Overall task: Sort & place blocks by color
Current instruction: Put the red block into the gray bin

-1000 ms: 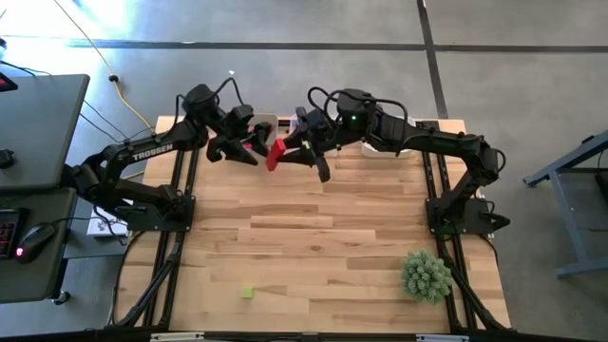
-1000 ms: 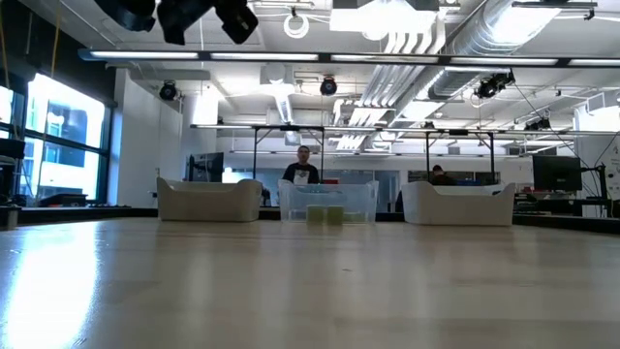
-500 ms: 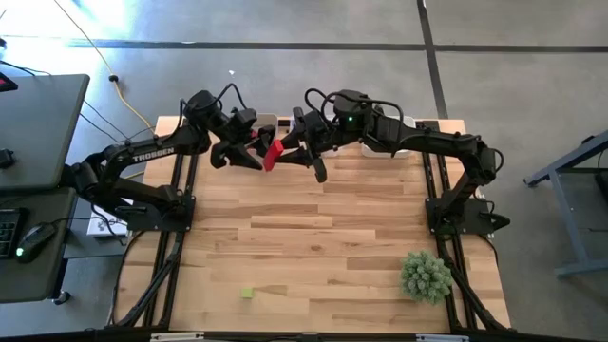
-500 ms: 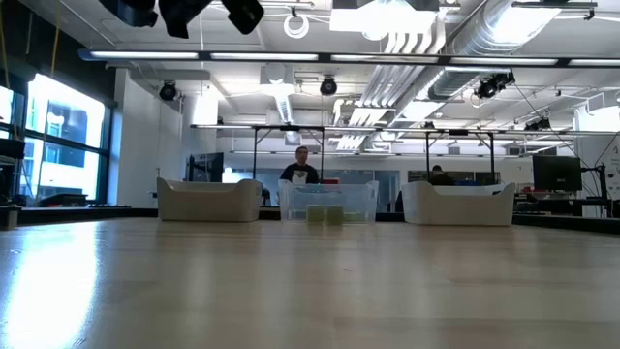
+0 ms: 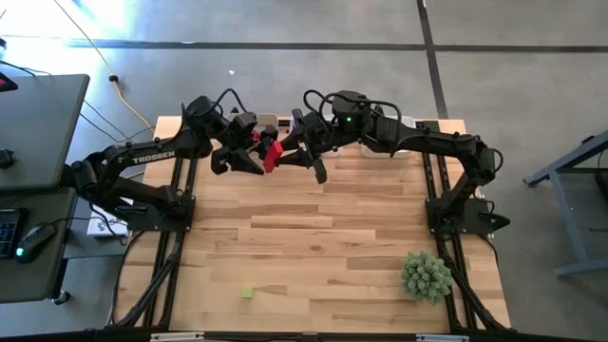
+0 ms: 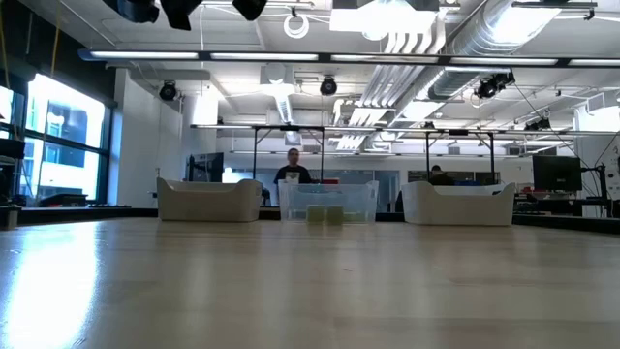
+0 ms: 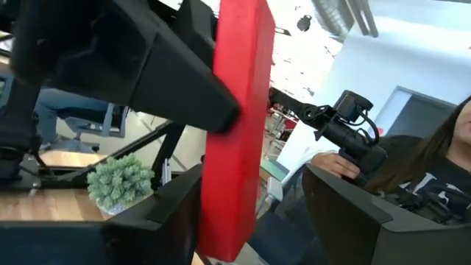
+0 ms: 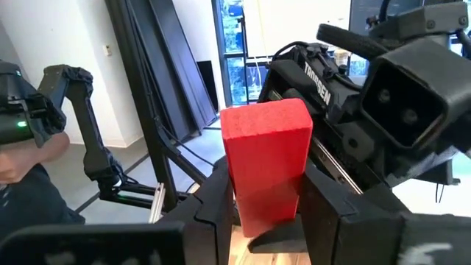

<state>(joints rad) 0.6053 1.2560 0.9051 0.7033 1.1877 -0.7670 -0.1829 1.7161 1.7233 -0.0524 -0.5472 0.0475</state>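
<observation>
Above the far edge of the table (image 5: 313, 228), the left pincer (image 5: 249, 152) stands spread around a red block (image 5: 272, 154), which the right pincer (image 5: 306, 152) pinches aloft; 1 yellow-green block (image 5: 247, 294) lies well nearer.

Both grippers raised, fingertips near; left gripper (image 5: 249, 152) agape; right gripper (image 5: 302, 158) clamped

1. Red blocks held aloft: one counted, the red block (image 5: 272, 155), seen between the fingers of the right gripper (image 5: 306, 160) and also between the fingers of the left gripper (image 5: 255, 155).
2. Yellow-green blocks on the bare table: one counted, the yellow-green block (image 5: 247, 294), well apart from all fingers.
3. Bins: three counted in the low view: left bin (image 6: 208, 201), clear middle bin (image 6: 327, 202), right bin (image 6: 459, 204).
4. Spiky green balls: one counted (image 5: 426, 275).
5. Arms: two counted.
</observation>
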